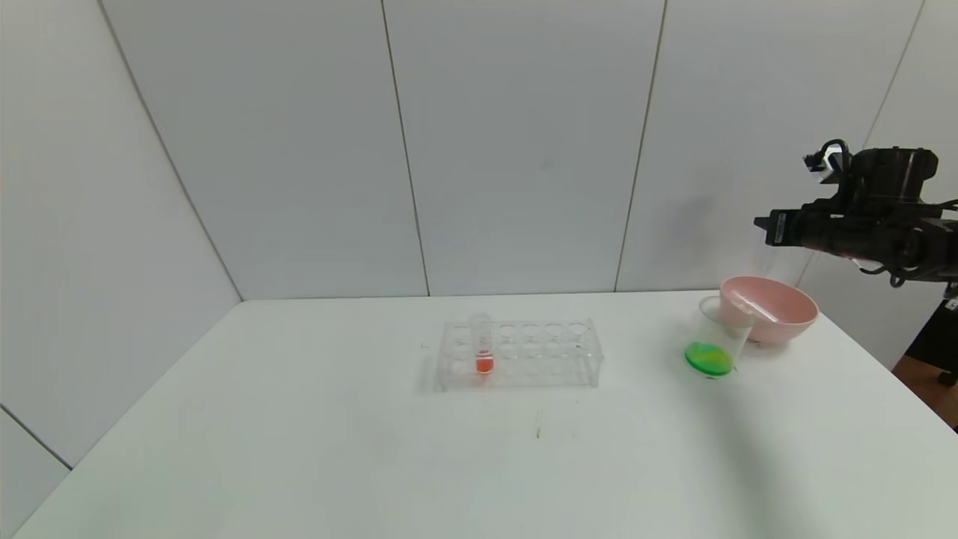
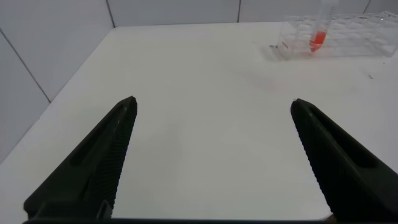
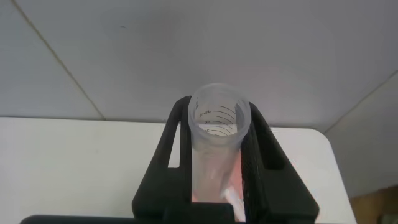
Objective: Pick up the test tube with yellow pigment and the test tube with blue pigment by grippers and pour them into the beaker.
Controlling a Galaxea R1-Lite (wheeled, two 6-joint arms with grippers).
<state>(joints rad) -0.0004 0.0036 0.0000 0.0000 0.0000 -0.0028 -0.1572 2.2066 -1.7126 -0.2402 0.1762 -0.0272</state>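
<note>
One empty tube (image 3: 214, 134), perhaps the blue one, is clamped in the right gripper (image 1: 771, 228) at the head view's right edge, above the bowl (image 1: 778, 308); left gripper (image 2: 211, 112) gapes.

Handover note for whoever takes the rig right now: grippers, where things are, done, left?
Right gripper: raised above the pink bowl, shut on an empty test tube.
Left gripper: open, holding nothing, low over the table, away from the rack.
Beaker: on the table beside the bowl, holds green liquid.
Rack: only the red tube stands in it. One empty tube lies in the bowl.
Done: both pigments look poured.
Left: probably put down the held tube.
</note>
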